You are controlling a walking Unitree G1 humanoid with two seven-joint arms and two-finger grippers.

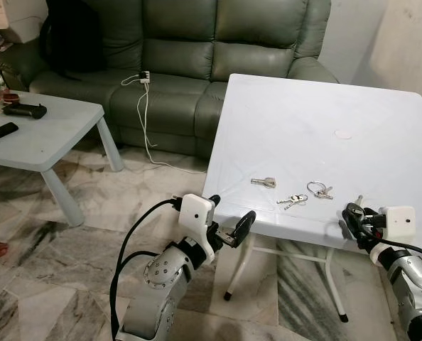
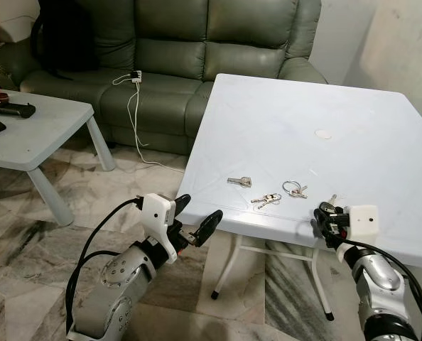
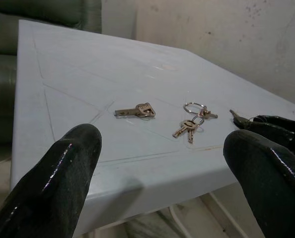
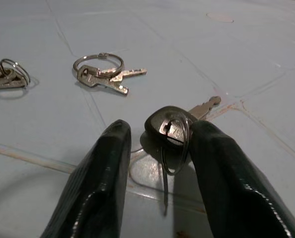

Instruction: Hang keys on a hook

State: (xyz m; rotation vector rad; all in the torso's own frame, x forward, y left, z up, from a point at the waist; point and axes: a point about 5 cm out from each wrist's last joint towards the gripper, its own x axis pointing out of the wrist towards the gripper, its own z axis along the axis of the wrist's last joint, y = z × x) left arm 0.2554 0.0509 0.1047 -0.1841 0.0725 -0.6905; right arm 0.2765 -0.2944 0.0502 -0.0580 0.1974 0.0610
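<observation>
- The black key (image 4: 175, 125) lies flat near the front edge of the white table (image 1: 317, 121). It could slide off onto the floor if the fingers push it instead of pinching it.
- It is thin and flat, so I think the fingers may close over it and miss.
- The right gripper (image 4: 160, 148) is partly open. The key's black head and ring sit between its fingers, against one finger. It is not squeezed yet.
- The left gripper (image 1: 229, 226) is wide open and holds nothing. It hangs just off the table's near corner.
- Three more key bunches (image 1: 293, 199) lie nearby on the table.
</observation>
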